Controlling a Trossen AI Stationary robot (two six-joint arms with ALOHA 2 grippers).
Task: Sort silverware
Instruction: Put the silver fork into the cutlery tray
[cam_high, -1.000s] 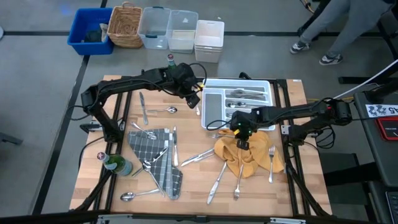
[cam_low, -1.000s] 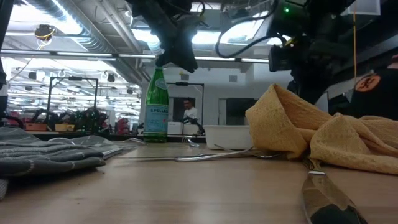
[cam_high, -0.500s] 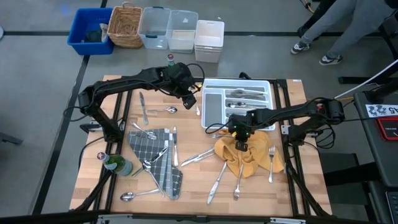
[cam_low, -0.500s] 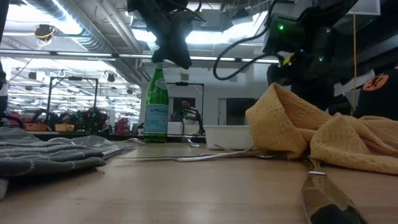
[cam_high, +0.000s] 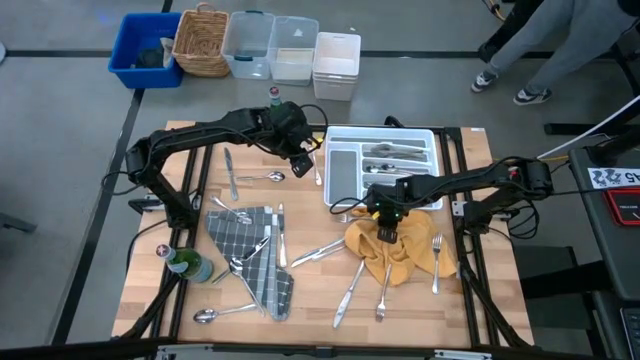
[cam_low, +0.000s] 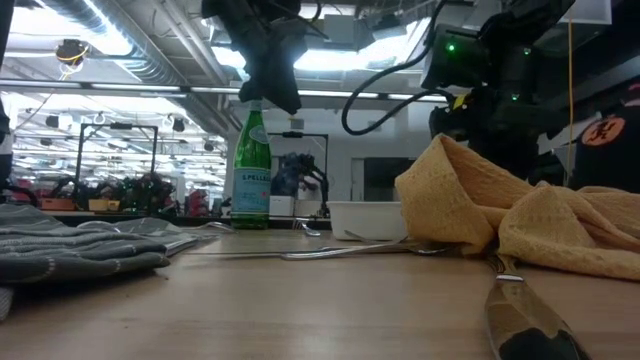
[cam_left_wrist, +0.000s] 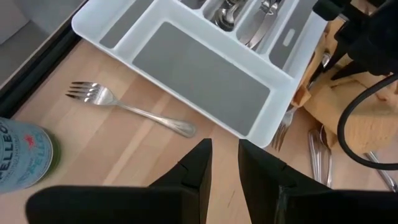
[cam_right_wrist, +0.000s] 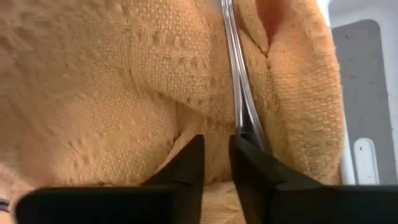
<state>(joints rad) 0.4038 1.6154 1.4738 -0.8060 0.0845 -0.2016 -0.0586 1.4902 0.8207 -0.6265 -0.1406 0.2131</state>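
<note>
Silverware lies scattered over the wooden table: a fork (cam_left_wrist: 124, 106) beside the white tray (cam_high: 385, 130), a spoon (cam_high: 262, 178), a knife (cam_high: 230, 175), and several pieces on the grey checked cloth (cam_high: 250, 255) and around the yellow cloth (cam_high: 410, 250). Several pieces lie in the tray's compartments (cam_high: 392, 152). My left gripper (cam_high: 302, 165) hangs part open and empty above the table, left of the tray (cam_left_wrist: 205, 68). My right gripper (cam_high: 388, 232) is part open, pointing down at the yellow cloth (cam_right_wrist: 124, 93), beside a silver handle (cam_right_wrist: 235, 74) lying in a fold. My right gripper has its parted fingertips (cam_right_wrist: 239, 149) down at the yellow cloth, right beside the silver handle in the fold. The finger hides the handle's near end. I cannot tell whether the gripper touches the handle or the cloth.
A green bottle (cam_high: 188, 265) stands at the table's near left and another (cam_high: 273, 97) at the far edge. Bins and a basket (cam_high: 200, 40) sit on the floor beyond the table. A person's legs (cam_high: 520, 50) show at the far right.
My left gripper has gone a little toward the table's left edge, away from the tray. My right arm has shifted slightly over the yellow cloth.
</note>
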